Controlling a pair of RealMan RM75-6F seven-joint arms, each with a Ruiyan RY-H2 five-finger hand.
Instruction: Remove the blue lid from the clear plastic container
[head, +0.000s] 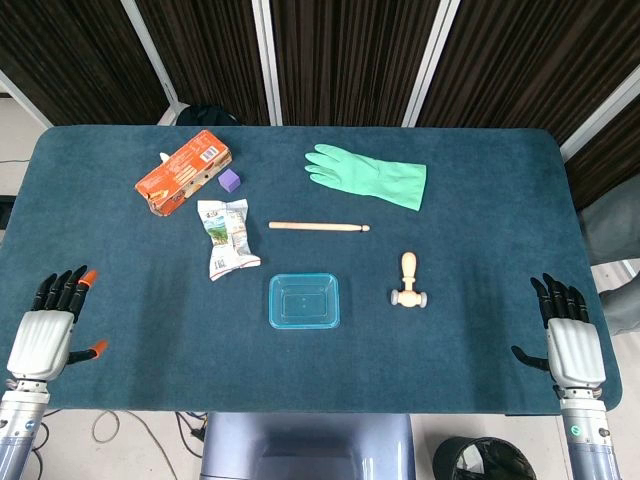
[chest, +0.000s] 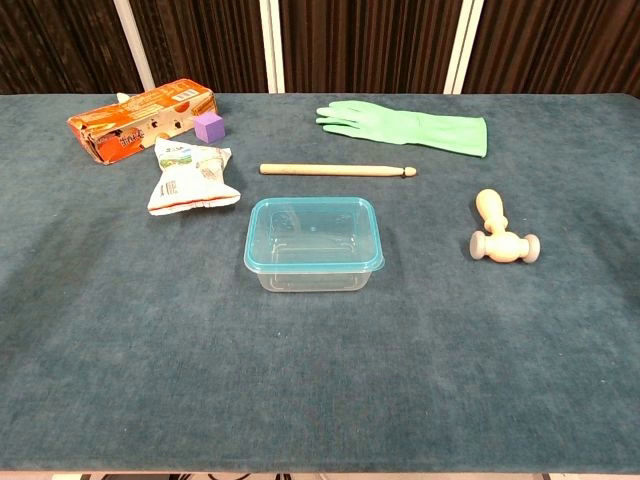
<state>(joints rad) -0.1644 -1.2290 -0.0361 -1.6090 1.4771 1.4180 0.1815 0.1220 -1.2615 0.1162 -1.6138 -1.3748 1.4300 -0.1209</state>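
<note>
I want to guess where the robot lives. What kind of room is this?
Probably a robot test lab, not a home. A table covered in teal felt holds unrelated practice items: a green glove, a wooden stick and a lidded clear container.

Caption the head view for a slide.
Both hands, left and right, rest open at the table edge; the lidded container waits untouched.

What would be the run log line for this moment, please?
stage: not started | blue lid: on clear plastic container | left hand: open, table edge | right hand: open, table edge
</note>
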